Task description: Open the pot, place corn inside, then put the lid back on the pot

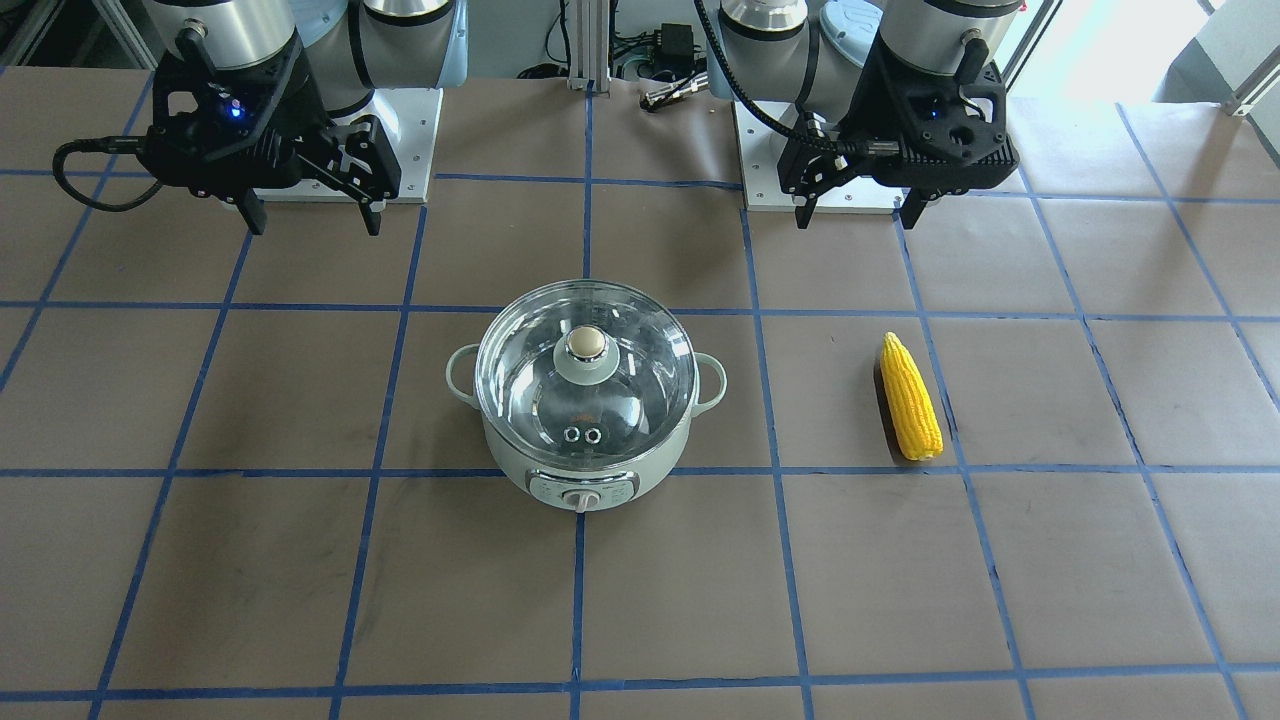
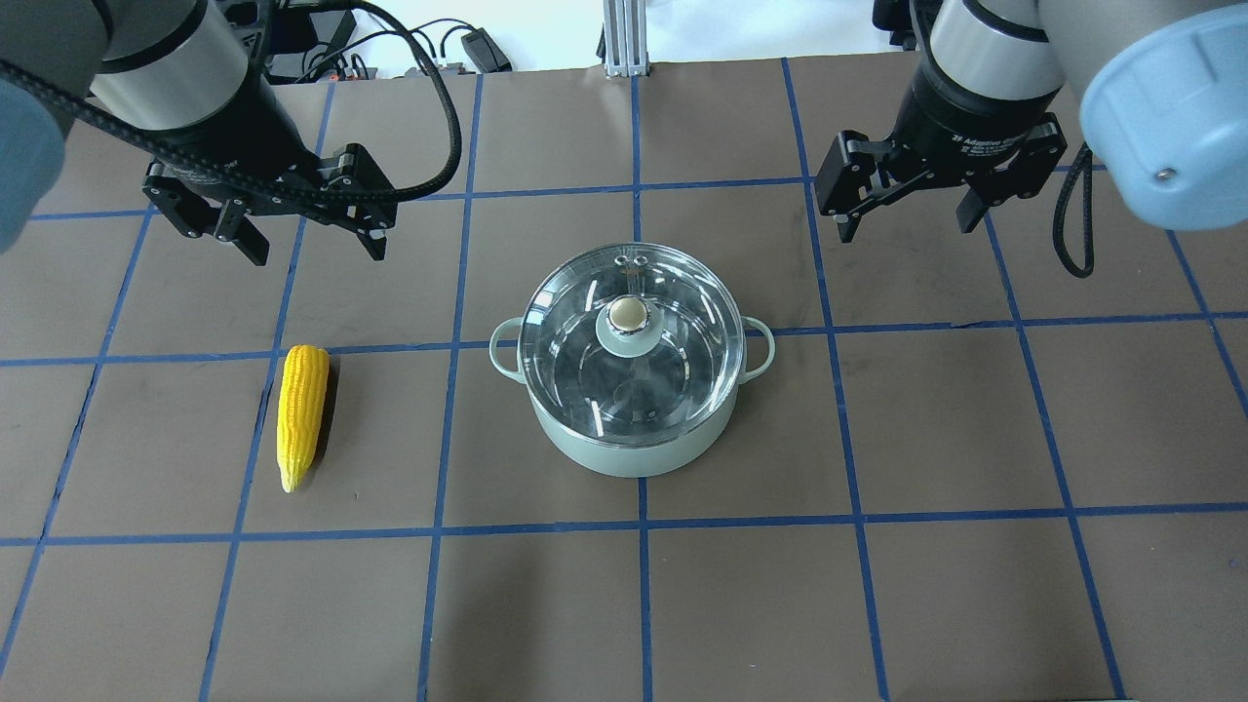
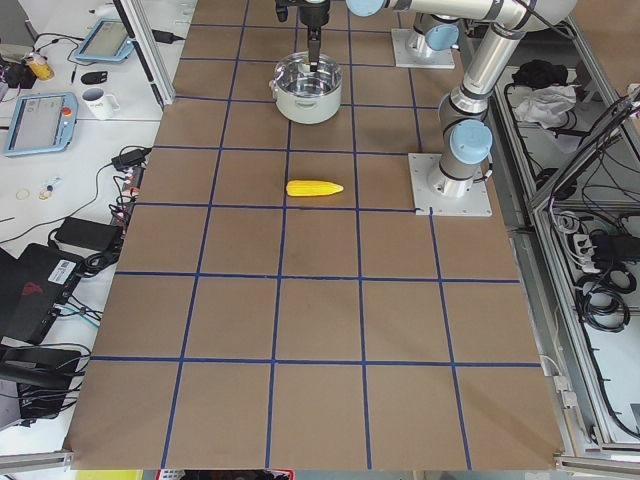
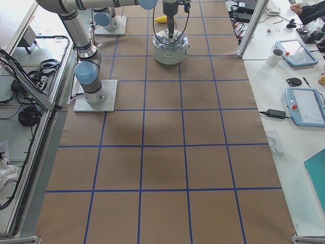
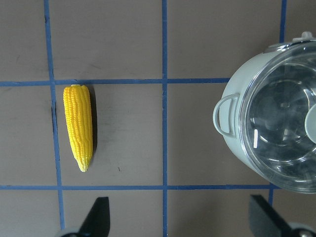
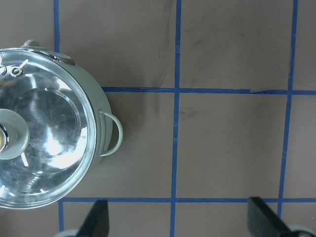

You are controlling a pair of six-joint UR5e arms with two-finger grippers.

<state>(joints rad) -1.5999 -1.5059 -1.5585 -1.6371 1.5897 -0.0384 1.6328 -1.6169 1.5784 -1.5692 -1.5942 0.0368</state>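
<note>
The mint-green pot (image 2: 634, 450) stands at the table's middle with its glass lid (image 2: 673, 370) on and the beige knob (image 2: 629, 312) on top; its control panel (image 1: 583, 490) faces away from the robot. The yellow corn (image 2: 300, 414) lies flat on the table to the pot's left, tip toward the robot. My left gripper (image 2: 318, 255) is open and empty, hovering high above the table near the corn. My right gripper (image 2: 907, 229) is open and empty, right of the pot. The left wrist view shows the corn (image 5: 79, 126) and the pot (image 5: 228, 111); the right wrist view shows the lid (image 6: 49, 128).
Brown paper with a blue tape grid (image 2: 639, 507) covers the table. The arm base plates (image 1: 840, 150) sit at the robot's side. Cables and a power brick (image 2: 483, 49) lie at the far edge. Side benches hold tablets (image 3: 40, 120) and a mug (image 3: 100, 100).
</note>
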